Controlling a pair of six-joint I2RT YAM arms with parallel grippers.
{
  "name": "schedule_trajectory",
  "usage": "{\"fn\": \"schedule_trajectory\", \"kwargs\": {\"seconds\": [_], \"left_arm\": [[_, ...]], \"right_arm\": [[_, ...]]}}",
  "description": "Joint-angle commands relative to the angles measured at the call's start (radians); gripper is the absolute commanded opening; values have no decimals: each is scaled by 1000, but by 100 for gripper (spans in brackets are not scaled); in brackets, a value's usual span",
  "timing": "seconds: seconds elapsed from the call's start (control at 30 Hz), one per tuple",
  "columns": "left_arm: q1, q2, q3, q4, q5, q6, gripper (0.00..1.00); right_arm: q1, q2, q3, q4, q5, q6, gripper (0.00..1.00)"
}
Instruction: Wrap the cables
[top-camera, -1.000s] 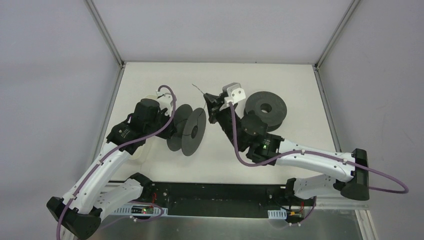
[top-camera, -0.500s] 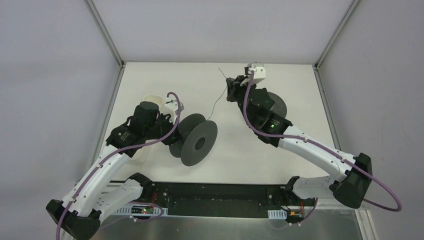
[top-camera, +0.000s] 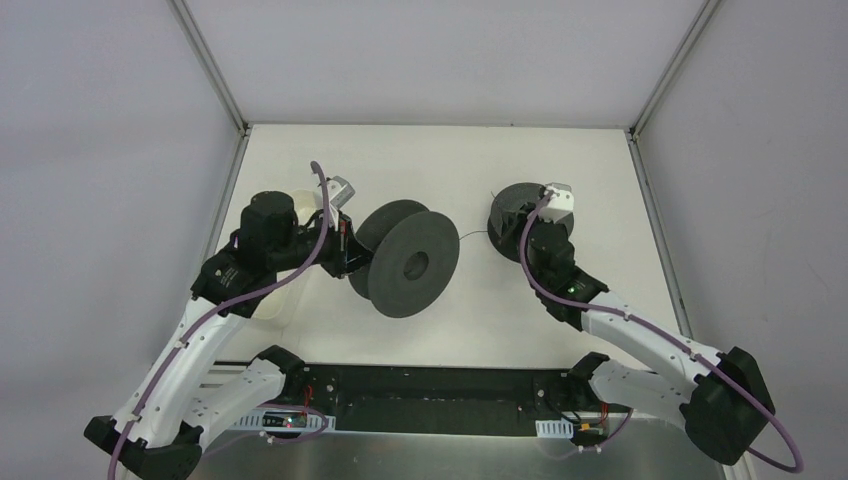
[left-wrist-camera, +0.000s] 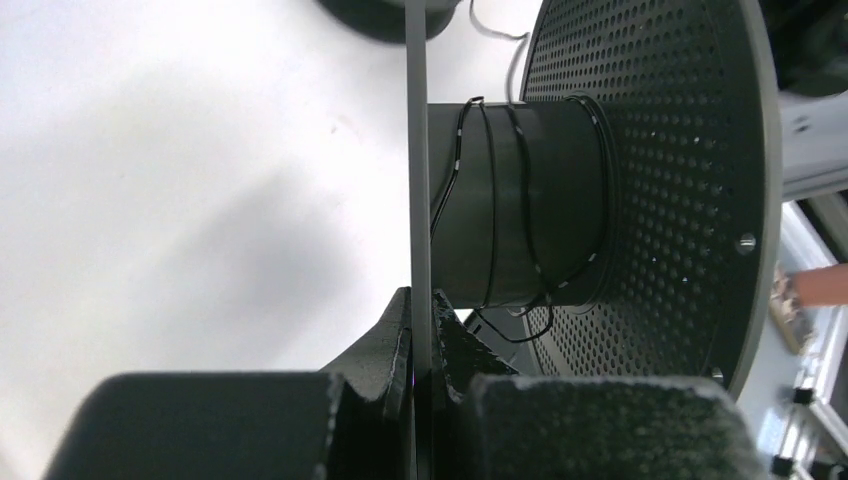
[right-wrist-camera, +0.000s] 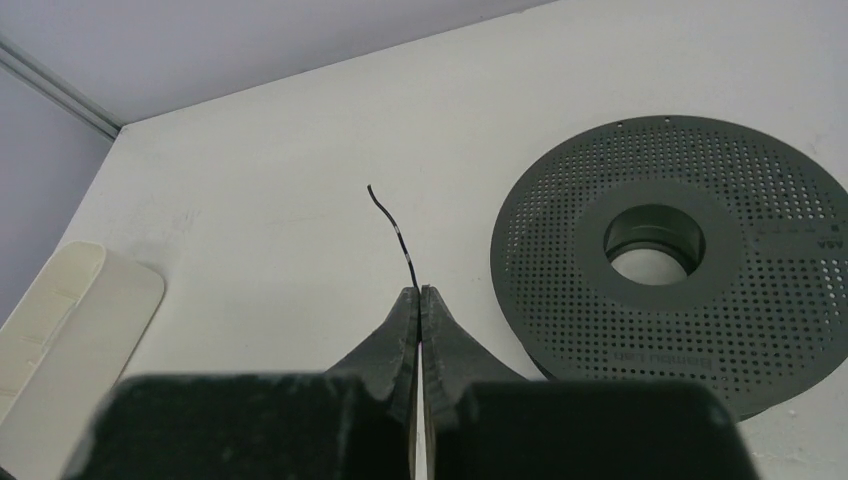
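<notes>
Cables (left-wrist-camera: 486, 200), thin greenish-black wire, sat in few turns round the dark perforated plastic spool (left-wrist-camera: 650, 150); left gripper (left-wrist-camera: 422, 330) clamped its flange, right gripper (right-wrist-camera: 421, 300) pinched the free end. Winding was underway; next probably needed another taut turn.

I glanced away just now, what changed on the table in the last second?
The right gripper, pinching the wire, swung out to the far side, then back beside the flat spool. The left gripper turned the upright spool broadside and shifted it right. Both grips held; the flat spool stayed put.
</notes>
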Motion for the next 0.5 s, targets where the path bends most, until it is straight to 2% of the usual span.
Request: {"fn": "schedule_trajectory", "kwargs": {"seconds": [0.0, 0.2, 0.47], "left_arm": [[19, -27, 58, 209, 96, -184, 0], [66, -47, 38, 313, 46, -373, 0], [116, -56, -34, 364, -47, -555, 0]], "right_arm": [[-5, -77, -81, 102, 19, 88, 0], [-5, -220, -224, 168, 15, 146, 0], [7, -422, -338, 265, -262, 56, 0]]}}
